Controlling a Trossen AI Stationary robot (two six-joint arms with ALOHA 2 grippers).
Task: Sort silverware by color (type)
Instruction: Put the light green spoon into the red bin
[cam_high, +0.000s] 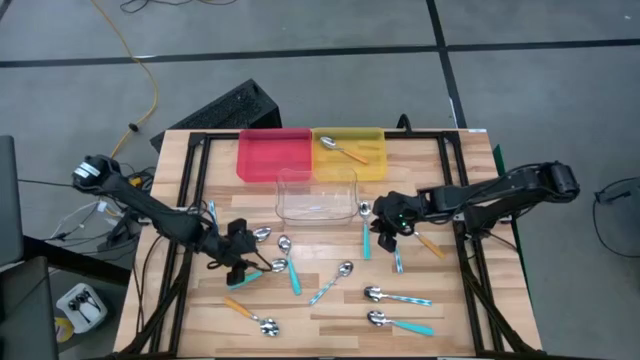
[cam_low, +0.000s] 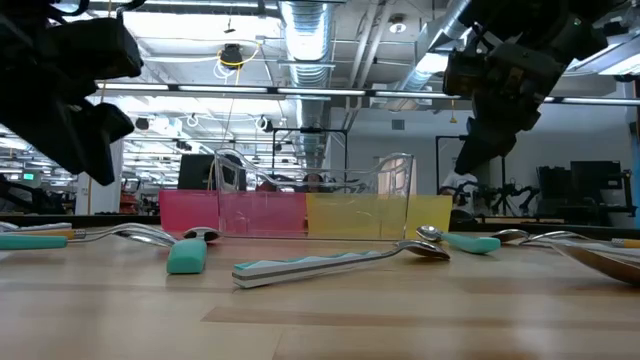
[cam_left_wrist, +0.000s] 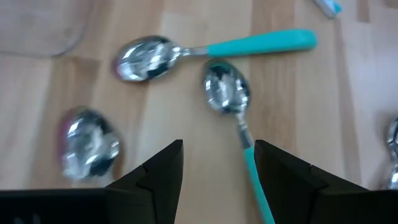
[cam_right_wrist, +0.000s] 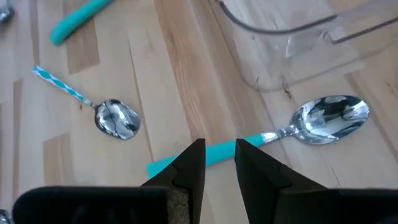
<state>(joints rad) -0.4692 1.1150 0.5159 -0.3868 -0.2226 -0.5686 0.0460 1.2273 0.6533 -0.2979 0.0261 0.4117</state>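
From above, left gripper (cam_high: 243, 257) hovers over teal spoons (cam_high: 290, 272); right gripper (cam_high: 388, 218) beside clear tray (cam_high: 316, 195). Table level, both hang above the wood. Left wrist: fingers (cam_left_wrist: 163, 171) apart, empty, teal spoon (cam_left_wrist: 233, 118) just ahead. Right wrist: narrow gap, teal spoon (cam_right_wrist: 273, 130) directly beneath.

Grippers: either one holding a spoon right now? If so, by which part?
Nothing held. Left gripper and right gripper both hang open above teal spoons.
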